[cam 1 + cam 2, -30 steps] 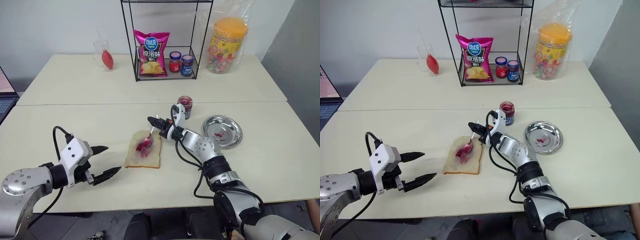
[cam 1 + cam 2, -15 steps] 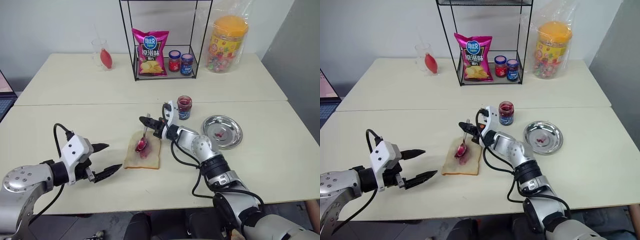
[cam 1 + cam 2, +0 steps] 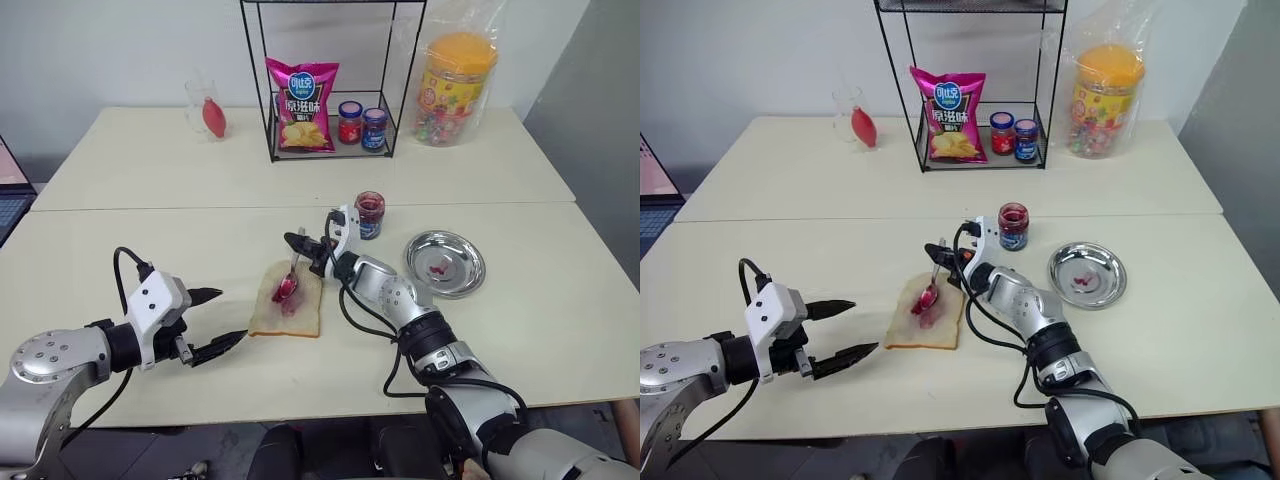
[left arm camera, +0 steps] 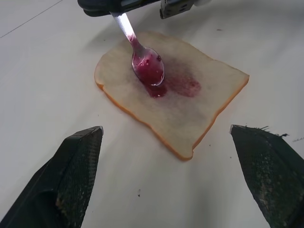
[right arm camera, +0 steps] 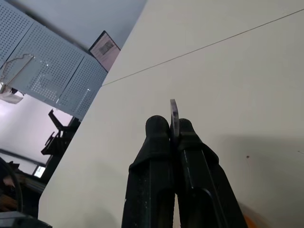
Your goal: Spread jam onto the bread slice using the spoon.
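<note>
Spoon (image 4: 142,57) handle top sticking out past closed right jaws (image 3: 299,245) | bowl on bread slice (image 4: 185,107) | left jaws (image 3: 218,322) open

left arm: silver rounded shell, screw holes, black joint | left end effector (image 3: 208,324): white block body, two black tapered textured fingers, black cable looped at 12 o'clock | right arm: silver ball joints, black cables | right end effector (image 3: 296,243): black fingers, white housing

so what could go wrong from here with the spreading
The bread slice lies loose on the table while the open left gripper hangs apart from it, so the spoon may drag it. The right gripper pinches only near the handle's tip, so the spoon could twist.
</note>
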